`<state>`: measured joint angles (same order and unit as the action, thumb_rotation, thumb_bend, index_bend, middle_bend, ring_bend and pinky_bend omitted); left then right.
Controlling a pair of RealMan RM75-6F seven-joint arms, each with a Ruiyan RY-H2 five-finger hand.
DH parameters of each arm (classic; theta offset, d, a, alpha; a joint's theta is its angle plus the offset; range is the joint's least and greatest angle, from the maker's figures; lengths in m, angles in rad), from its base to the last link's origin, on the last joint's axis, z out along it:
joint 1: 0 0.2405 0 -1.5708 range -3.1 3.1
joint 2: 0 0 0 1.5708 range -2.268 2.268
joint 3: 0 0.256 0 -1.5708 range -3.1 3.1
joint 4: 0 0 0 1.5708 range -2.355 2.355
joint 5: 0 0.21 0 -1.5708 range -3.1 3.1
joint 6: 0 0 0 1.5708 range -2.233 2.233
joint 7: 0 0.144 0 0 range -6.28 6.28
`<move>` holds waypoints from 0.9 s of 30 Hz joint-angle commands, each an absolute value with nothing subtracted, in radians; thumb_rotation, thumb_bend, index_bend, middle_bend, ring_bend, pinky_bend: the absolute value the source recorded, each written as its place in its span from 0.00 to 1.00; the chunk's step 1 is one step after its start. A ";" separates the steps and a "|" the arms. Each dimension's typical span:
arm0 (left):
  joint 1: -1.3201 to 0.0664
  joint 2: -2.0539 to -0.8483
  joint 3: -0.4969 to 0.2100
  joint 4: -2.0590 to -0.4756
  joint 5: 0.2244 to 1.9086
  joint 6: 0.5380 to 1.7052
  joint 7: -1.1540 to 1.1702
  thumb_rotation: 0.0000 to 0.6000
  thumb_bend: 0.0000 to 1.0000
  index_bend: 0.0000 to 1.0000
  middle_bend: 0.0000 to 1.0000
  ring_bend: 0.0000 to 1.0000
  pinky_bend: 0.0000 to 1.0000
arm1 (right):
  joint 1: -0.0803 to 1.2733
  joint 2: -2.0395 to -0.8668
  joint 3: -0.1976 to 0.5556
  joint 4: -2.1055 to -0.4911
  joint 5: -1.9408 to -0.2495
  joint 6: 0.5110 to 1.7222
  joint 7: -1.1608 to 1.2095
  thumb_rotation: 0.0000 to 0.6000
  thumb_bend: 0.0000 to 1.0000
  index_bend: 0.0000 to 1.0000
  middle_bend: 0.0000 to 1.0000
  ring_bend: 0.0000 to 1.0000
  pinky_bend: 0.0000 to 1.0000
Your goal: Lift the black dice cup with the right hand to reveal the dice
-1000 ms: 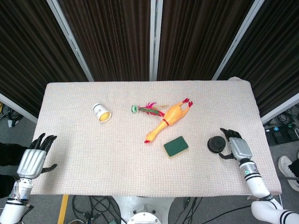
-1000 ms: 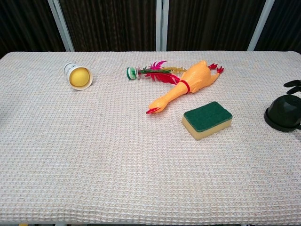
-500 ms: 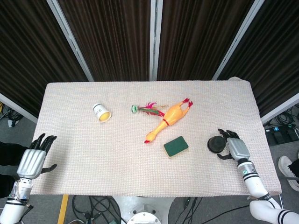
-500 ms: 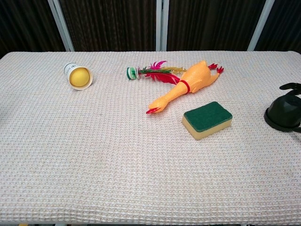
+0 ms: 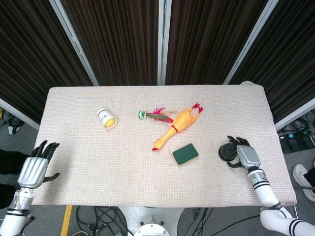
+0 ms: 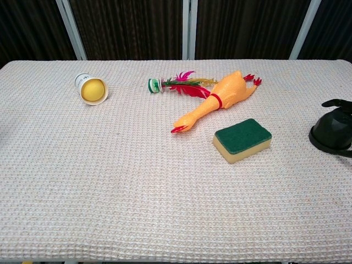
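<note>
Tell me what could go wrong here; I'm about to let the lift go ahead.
1. The right hand sits beside the dice cup, fingers only partly around it, so the cup might slip or tip during lifting.
2. The cup stands near the table's right edge; a sideways nudge could push it off or scatter dice.
3. The sponge lies close on the other side.

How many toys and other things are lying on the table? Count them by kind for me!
Cups: 2, black dice cup and paper cup
Rubber chickens: 1
Feather shuttlecocks: 1
Sponges: 1
Total: 5
</note>
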<state>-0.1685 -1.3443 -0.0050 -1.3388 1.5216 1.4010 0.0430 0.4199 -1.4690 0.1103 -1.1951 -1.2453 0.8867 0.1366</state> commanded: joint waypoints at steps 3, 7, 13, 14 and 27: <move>-0.168 -1.345 -0.004 -1.336 1.521 1.400 0.041 1.00 0.03 0.09 0.11 0.02 0.19 | 0.423 -1.475 0.109 -1.186 -1.242 0.879 0.136 1.00 0.11 0.00 0.17 0.00 0.00; -0.168 -1.346 -0.005 -1.333 1.518 1.398 0.041 1.00 0.03 0.09 0.11 0.02 0.19 | 0.426 -1.480 0.109 -1.182 -1.239 0.876 0.134 1.00 0.12 0.00 0.18 0.00 0.00; -0.168 -1.345 -0.005 -1.331 1.518 1.397 0.038 1.00 0.03 0.09 0.11 0.02 0.19 | 0.426 -1.486 0.112 -1.183 -1.244 0.890 0.134 1.00 0.15 0.00 0.22 0.00 0.00; -0.168 -1.345 -0.005 -1.331 1.517 1.397 0.038 1.00 0.03 0.09 0.11 0.02 0.19 | 0.425 -1.487 0.112 -1.183 -1.245 0.894 0.133 1.00 0.15 0.00 0.23 0.00 0.00; -0.167 -1.346 -0.003 -1.328 1.516 1.395 0.033 1.00 0.03 0.09 0.11 0.02 0.19 | 0.419 -1.490 0.118 -1.186 -1.239 0.922 0.114 1.00 0.20 0.00 0.31 0.00 0.00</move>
